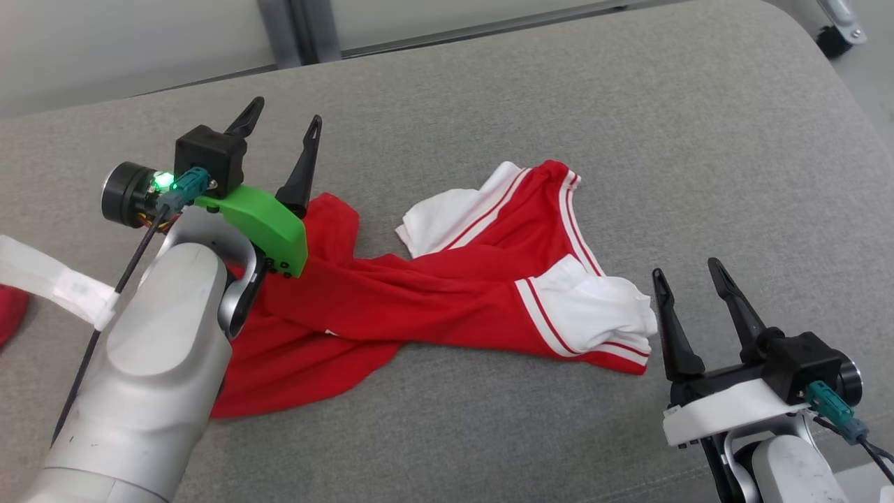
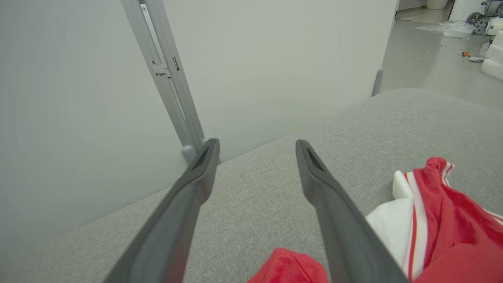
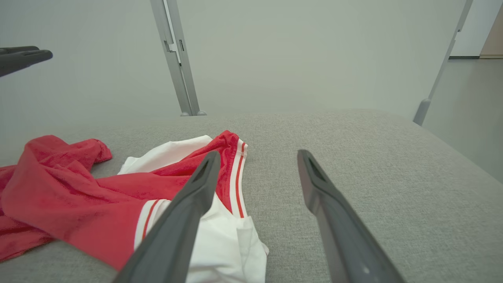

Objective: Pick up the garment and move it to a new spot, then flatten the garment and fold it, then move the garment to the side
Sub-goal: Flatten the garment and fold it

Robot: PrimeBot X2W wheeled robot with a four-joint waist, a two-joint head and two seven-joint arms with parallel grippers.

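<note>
- Grey woven fabric covers the one padded bench (image 1: 628, 140) that carries everything here.
- Nearest, toward the bench's near edge on the right, the right gripper (image 1: 685, 268) holds its two long dark fingers spread wide. Nothing is between them, and they stand just beside the garment's right end, apart from it.
- At the near left, one pale forearm leads up to the left gripper (image 1: 286, 112) on its green bracket. It hangs over the garment's left end with its two dark fingers wide apart and empty, pointing at the far edge.
- One small red scrap (image 1: 10, 311) lies by the bench's left side; what it is cannot be told.
- The one crumpled red cloth garment (image 1: 419, 293) lies across the middle of the bench, twisted and bunched rather than flat. Its two white parts, each edged with red and white stripes, lie toward the right end.
- Beyond the far edge stand pale wall panels and one grey metal post (image 1: 300, 28).
- One black caster wheel (image 1: 834, 38) sits on the floor past the far right corner.
</note>
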